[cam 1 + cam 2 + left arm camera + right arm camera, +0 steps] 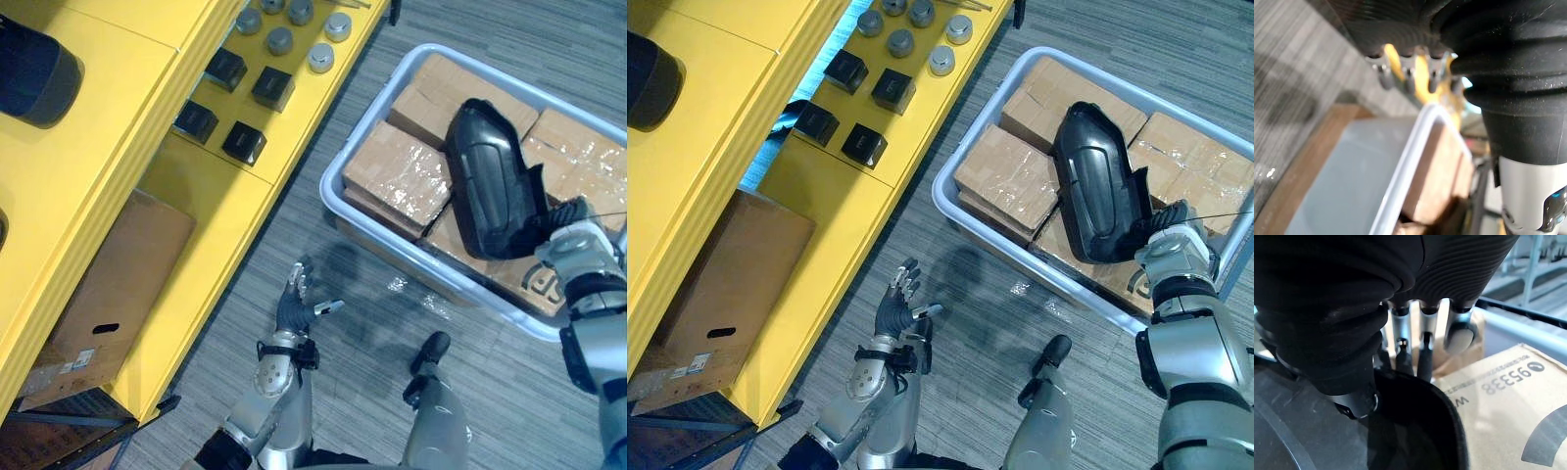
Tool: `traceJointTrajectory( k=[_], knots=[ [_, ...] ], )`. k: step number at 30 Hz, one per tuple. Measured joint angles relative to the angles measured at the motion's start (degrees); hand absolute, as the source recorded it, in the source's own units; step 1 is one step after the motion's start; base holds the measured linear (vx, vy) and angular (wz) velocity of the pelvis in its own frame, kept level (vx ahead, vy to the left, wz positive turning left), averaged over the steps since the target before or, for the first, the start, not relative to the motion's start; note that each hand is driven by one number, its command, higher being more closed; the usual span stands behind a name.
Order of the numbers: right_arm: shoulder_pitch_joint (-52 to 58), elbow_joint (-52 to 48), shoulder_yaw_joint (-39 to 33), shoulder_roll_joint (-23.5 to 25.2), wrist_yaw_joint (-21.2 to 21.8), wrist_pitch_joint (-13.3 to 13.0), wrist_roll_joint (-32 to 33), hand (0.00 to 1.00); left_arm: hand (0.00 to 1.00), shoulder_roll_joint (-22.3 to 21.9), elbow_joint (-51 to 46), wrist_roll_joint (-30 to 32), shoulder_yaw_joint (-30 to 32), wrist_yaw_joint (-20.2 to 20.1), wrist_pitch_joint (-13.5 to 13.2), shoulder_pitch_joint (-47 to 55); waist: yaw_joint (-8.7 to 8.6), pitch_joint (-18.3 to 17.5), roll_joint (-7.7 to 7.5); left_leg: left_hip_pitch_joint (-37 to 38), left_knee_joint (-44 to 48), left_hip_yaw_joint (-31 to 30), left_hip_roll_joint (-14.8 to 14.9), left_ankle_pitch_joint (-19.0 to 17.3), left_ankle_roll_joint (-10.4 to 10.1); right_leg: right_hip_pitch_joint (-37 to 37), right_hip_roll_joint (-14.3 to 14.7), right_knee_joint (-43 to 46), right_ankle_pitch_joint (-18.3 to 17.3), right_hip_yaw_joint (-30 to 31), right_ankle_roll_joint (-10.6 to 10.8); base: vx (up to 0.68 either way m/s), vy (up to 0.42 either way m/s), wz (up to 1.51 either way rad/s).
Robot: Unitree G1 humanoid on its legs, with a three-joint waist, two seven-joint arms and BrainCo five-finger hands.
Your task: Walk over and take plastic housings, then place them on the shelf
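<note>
Right hand [1172, 253] fingers curl round the glossy black moulded-plastic housing [1095, 186]; left hand [893, 311] fingers spread. Shelving it on the yellow metal shelf [823, 196], near the left hand, seems left.

Yellow shelf [211, 211]: four black blocks [244, 142], grey cylinders [320, 57] beyond them; cardboard box [118, 294] on the lower tier. Carpet floor [294, 225]: pale tub [331, 201] of taped cartons [392, 171], near the shelf.

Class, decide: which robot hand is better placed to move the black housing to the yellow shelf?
Right. The right hand grips the black housing over the grey bin; the left hand hangs open above the floor, holding nothing.
</note>
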Motion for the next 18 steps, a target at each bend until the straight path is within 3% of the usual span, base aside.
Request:
traceJointTrajectory(
  k=[4, 8, 10, 11, 13, 16, 18],
  knots=[
    [1.6, -1.9, 0.1, 0.6, -4.5, -3.5, -0.9, 1.0, 0.0, 0.1, -1.4, -5.5, 3.9, -2.0, -0.2, 1.5, -0.14, 0.0, -0.04, 0.9, -1.2, 0.1, 0.0, 0.8, -0.2, 0.4, 0.0, 0.0, 0.0, 0.0, 0.0, 0.0, 0.008, 0.01],
    [6.5, -9.7, 0.3, 1.1, -7.5, -4.7, -2.6, 1.0, 0.0, 1.0, -3.9, -7.7, 6.6, -4.2, -2.0, 3.9, -0.48, 0.2, -1.03, 4.2, -3.5, 0.5, 0.2, 1.3, -0.5, 3.1, 0.5, -1.5, -0.1, 0.0, 0.1, 0.0, 0.004, 0.0],
    [8.2, -14.6, 0.4, 1.3, -8.2, -4.7, -3.4, 1.0, 0.0, 2.0, -6.3, -7.7, 7.7, -5.3, -2.2, 4.3, -0.97, 0.2, -2.37, 5.2, -5.1, 0.9, 0.2, 2.1, -0.7, 3.9, 0.6, -2.7, 0.0, 0.0, 0.1, 0.01, -0.005, -0.04],
    [9.3, -17.8, 0.8, 1.9, -8.8, -4.7, -4.2, 1.0, 0.0, 2.4, -7.4, -7.7, 8.8, -6.1, -2.2, 4.3, -1.22, 0.0, -4.09, 6.5, -6.7, 1.7, 0.3, 2.8, -0.8, 4.1, 0.7, -3.4, 0.4, 0.4, 0.2, 0.02, -0.01, -0.12],
    [10.3, -21.8, 0.9, 2.7, -9.1, -4.7, -6.0, 1.0, 0.0, 3.4, -8.1, -7.6, 9.1, -6.5, -1.6, 3.6, -2.21, 0.2, -5.76, 8.0, -7.7, 2.2, 0.6, 3.1, -1.1, 5.0, 1.0, -3.9, 0.8, 0.8, 0.1, 0.04, -0.002, -0.15],
    [11.8, -26.1, 1.4, 4.2, -9.0, -4.7, -8.4, 1.0, 0.0, 5.0, -7.9, -7.6, 9.9, -8.3, 1.0, -0.3, -2.9, -0.1, -8.68, 9.8, -8.6, 3.6, 1.5, 3.2, -1.3, 5.3, 1.8, -3.9, 0.9, 2.1, 0.1, 0.05, 0.002, -0.2],
    [11.8, -28.5, 1.5, 5.0, -9.0, -4.5, -9.5, 1.0, 0.0, 6.3, -5.3, -7.7, 9.9, -9.6, 4.4, -7.2, -3.95, -0.3, -9.77, 10.5, -8.8, 3.9, 2.1, 3.3, -1.5, 5.9, 2.4, -4.4, 1.0, 2.5, -0.1, 0.03, -0.004, -0.14]
  ],
)
